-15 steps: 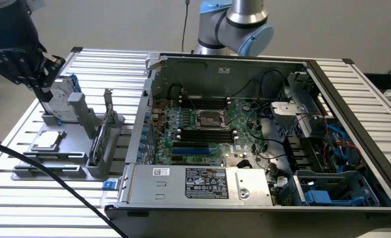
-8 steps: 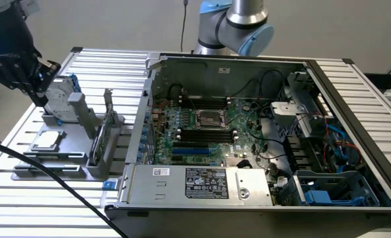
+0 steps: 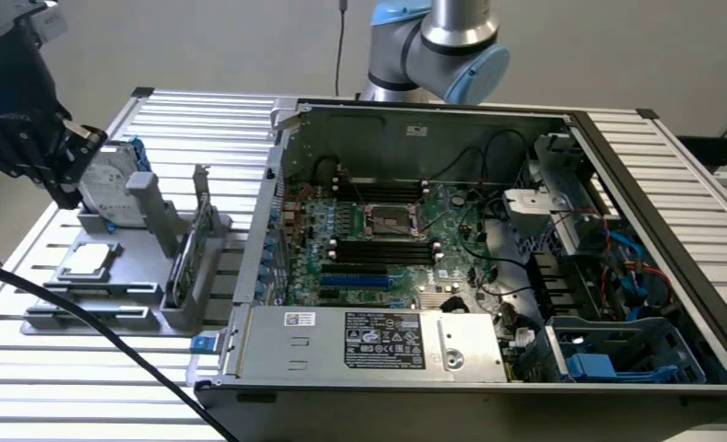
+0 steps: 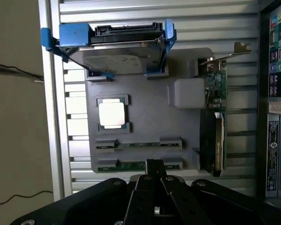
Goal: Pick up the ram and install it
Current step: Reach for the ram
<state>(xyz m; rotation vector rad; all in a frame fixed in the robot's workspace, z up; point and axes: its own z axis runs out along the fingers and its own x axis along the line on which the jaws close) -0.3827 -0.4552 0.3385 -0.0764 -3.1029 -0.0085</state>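
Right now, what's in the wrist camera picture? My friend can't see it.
The robot's black gripper, fingers shut, hangs above a grey tray of computer parts. The tray holds two long green memory sticks, a square silver chip and a hard drive in a blue frame.

Soft, even room light, faint shadows.
The slatted tabletop (image 3: 658, 147) reads bright and pale, the open computer case (image 3: 425, 120) darker inside; in the wrist view the processor chip (image 4: 112, 114) glares white while the black pincer (image 4: 154, 165) lies in dim shade.
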